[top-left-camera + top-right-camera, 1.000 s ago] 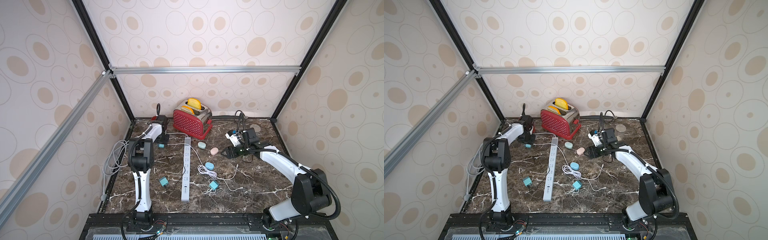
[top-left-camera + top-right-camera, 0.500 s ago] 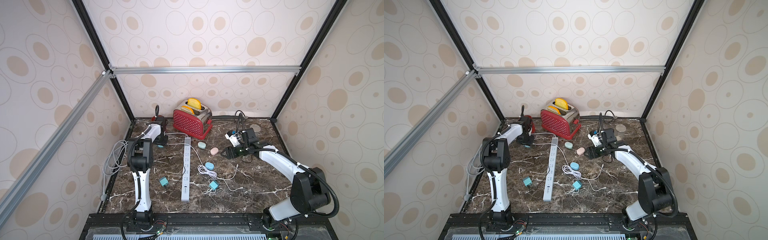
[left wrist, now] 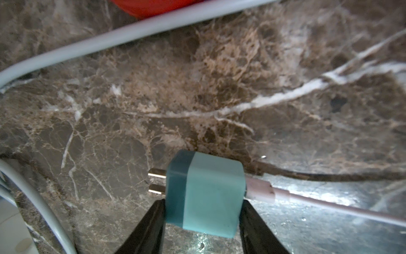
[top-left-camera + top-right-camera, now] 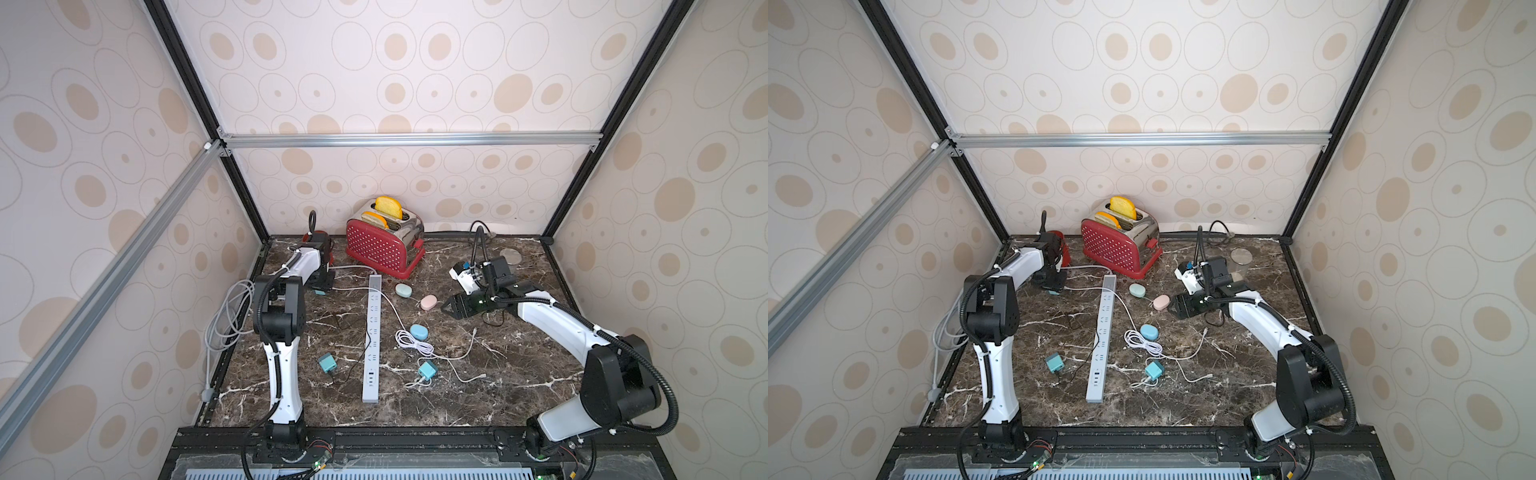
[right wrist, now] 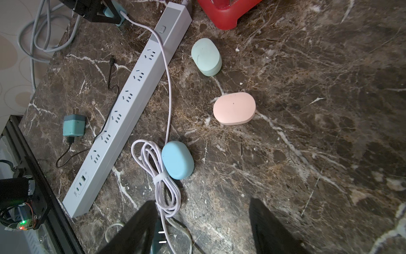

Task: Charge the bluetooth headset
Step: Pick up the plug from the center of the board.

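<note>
Blue headset case (image 4: pixel 418 332) lies mid-frame; left gripper (image 3: pixel 202 205) clamps teal charger (image 3: pixel 206 189), seemingly mostly hidden from above at centre-left; right gripper (image 5: pixel 202 201) spread, empty.

Power strip (image 4: pixel 371 345), toaster (image 4: pixel 380 249) on marble table (image 4: pixel 498 374)

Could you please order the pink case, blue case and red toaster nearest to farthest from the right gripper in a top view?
From the right gripper:
1. Pink case, just beyond its tips.
2. Blue case, nearer the front.
3. Red toaster, at the back.
</note>
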